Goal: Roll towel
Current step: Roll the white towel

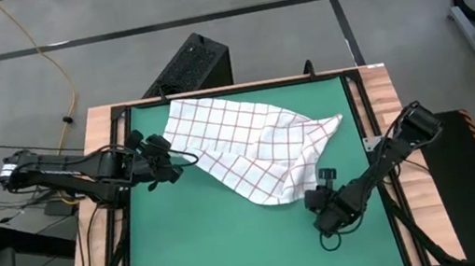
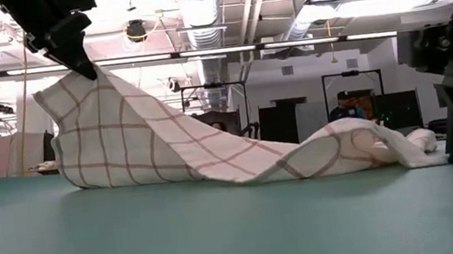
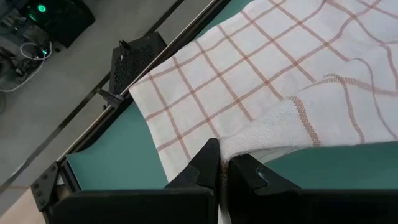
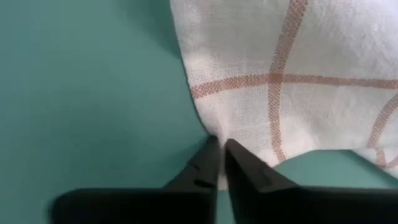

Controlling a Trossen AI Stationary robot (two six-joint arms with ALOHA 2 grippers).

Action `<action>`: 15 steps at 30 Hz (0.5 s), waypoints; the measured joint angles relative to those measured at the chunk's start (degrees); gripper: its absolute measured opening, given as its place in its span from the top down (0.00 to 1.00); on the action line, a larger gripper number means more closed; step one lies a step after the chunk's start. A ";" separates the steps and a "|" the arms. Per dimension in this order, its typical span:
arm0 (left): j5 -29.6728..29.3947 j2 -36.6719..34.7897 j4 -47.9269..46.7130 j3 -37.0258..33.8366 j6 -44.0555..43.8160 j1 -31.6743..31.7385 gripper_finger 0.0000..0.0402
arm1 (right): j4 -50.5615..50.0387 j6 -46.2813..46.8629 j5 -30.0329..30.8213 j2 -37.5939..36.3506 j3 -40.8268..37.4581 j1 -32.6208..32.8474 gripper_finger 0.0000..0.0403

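The towel (image 1: 249, 145) lies on the mat (image 1: 226, 248), spread between both sets of jaws. One towel edge sits within the left gripper (image 1: 169, 162) jaws, raised; the opposite corner sits within the right gripper (image 1: 315, 199) jaws, at mat level.

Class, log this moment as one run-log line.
left gripper: shut on towel, edge lifted | right gripper: shut on towel, low on green mat | rolling: not started

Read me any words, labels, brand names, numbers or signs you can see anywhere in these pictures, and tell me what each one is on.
None can be read.
The towel carries only a grid of red-brown lines, no lettering.
The green mat is plain.
The left hand and right hand, each shut on a towel edge, show no label.
The black box beyond the table shows no readable marking.
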 joint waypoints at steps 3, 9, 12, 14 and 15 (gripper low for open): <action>1.16 0.00 -0.01 0.00 -0.30 0.00 1.00 | -1.18 -0.02 -0.03 0.09 0.71 -0.04 0.97; 7.95 0.00 -0.28 0.00 -0.91 -1.82 1.00 | -17.31 1.16 -1.24 0.04 9.28 1.05 0.99; 11.75 0.00 -1.87 0.00 -3.85 -3.71 1.00 | -29.59 6.10 -1.08 -0.11 14.92 2.29 0.99; 14.61 0.00 -3.79 0.00 -7.10 -5.12 1.00 | -36.89 9.01 -1.06 -0.11 17.57 3.15 0.99; 16.25 0.00 -4.79 0.00 -8.81 -5.95 1.00 | -39.02 10.19 -1.05 -0.11 19.07 3.78 1.00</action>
